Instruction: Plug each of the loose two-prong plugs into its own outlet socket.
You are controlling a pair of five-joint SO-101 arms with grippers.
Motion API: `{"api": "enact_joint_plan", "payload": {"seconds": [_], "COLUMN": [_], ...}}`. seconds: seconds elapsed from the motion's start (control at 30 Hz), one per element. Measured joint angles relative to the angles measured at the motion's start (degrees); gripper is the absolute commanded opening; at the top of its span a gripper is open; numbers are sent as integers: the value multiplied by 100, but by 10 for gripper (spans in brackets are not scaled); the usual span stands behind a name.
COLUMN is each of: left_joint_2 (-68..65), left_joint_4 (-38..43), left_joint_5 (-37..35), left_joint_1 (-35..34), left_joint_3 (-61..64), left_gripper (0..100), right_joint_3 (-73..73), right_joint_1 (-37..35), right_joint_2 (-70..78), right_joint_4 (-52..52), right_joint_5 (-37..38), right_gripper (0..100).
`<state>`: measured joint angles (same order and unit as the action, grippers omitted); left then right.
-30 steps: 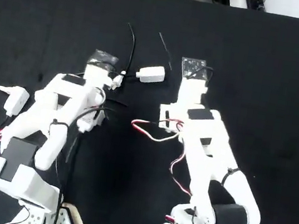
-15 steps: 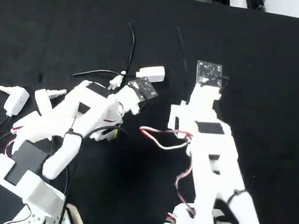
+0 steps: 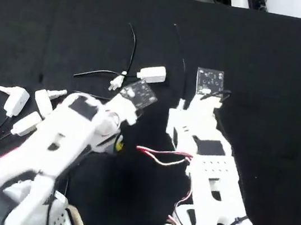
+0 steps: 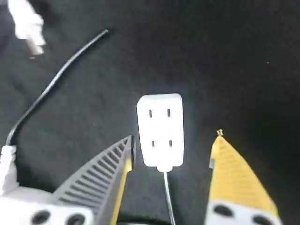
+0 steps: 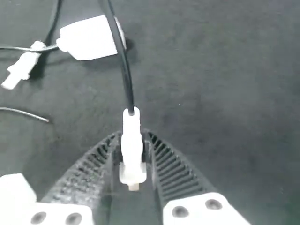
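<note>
- Left hand [image 4: 173, 138] released, straddling a white outlet [image 4: 159, 117] (slots facing up).
- Right hand [image 5: 131, 136] clenched on a plug [image 5: 132, 157], its cord [image 5: 119, 61] running ahead over the black table [image 5: 225, 93].

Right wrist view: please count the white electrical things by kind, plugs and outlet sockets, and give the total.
Two-prong plugs: 2, the held plug in the right gripper and the loose plug.
Outlet sockets: 1, the outlet socket.
Total: 3.
</note>
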<state>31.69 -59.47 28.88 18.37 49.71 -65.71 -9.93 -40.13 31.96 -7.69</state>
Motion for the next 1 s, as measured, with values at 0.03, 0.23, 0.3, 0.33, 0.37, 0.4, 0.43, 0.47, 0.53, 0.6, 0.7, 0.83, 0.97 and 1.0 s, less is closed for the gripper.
{"api": "enact_joint_plan", "payload": {"seconds": [0.03,0.23,0.3,0.33,0.37,0.4,0.43,0.47,0.53,0.6,0.7,0.83,0.97,1.0], "left_joint_2": [378,2787,3736,4229,4712,5213,5697,6171,6901,7033,6927,6927,6919,6910], "left_joint_4": [-9,-9,-9,-9,-9,-9,-9,-62,-176,-176,35,413,510,519], "left_joint_5": [0,-18,-26,-26,-26,-26,-26,-26,-193,-369,-563,-941,-1284,-1398], "left_joint_1": [0,-79,-273,-352,-440,-492,-519,-519,-545,-563,-607,-818,-818,-818], "left_joint_3": [229,1679,2119,2374,2646,2927,3191,3437,3666,3666,3692,3815,3815,3815], "left_gripper": [268,268,268,268,268,268,269,269,269,269,269,269,269,269], "right_joint_3": [0,-176,-378,-510,-624,-756,-862,-967,-1108,-1231,-1292,-1292,-1292,-1292], "right_joint_1": [-97,-1266,-1600,-1741,-1846,-1934,-2013,-2101,-2242,-2295,-2312,-2488,-2901,-2980], "right_joint_2": [-35,-510,-738,-862,-958,-1073,-1160,-1257,-1398,-1521,-1662,-1864,-2189,-2286], "right_joint_4": [-9,-607,-897,-1073,-1257,-1442,-1618,-1723,-1820,-1855,-1864,-1626,-1336,-1231], "right_joint_5": [0,0,0,0,0,-18,-123,-264,-659,-1055,-1407,-1495,-1503,-1503], "right_gripper": [11,11,11,11,11,11,11,11,11,11,11,11,11,11]}}
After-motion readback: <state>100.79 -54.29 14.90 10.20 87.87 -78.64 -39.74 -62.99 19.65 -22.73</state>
